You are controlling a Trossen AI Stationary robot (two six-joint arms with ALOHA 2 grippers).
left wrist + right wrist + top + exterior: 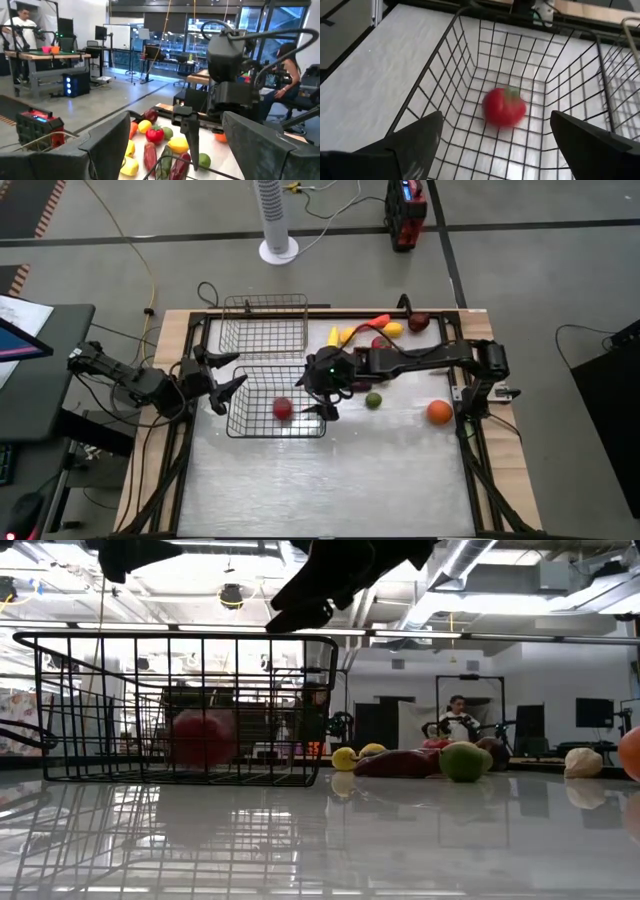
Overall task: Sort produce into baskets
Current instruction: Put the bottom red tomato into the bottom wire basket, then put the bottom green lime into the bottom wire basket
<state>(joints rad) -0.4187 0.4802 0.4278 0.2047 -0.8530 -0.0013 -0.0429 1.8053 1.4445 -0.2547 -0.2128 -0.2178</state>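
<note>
Spread wide, the right gripper [492, 145] hangs over the dark wire basket [445, 55], a red tomato [504, 106] lying loose inside. Remaining produce [385, 330] lies behind it; left gripper [225, 378] waits spread too.

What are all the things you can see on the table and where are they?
Red tomato: one, inside the dark basket.
Dark basket: one, near the left arm.
Silvery basket: one, behind the dark one; nothing visible inside.
Green fruit: one, on the bare table.
Orange fruit: one, by the right edge.
Produce pile: several, yellow and red, far side.
Left gripper: jaws open, beside the dark basket.
Right gripper: jaws open, above the dark basket.
</note>
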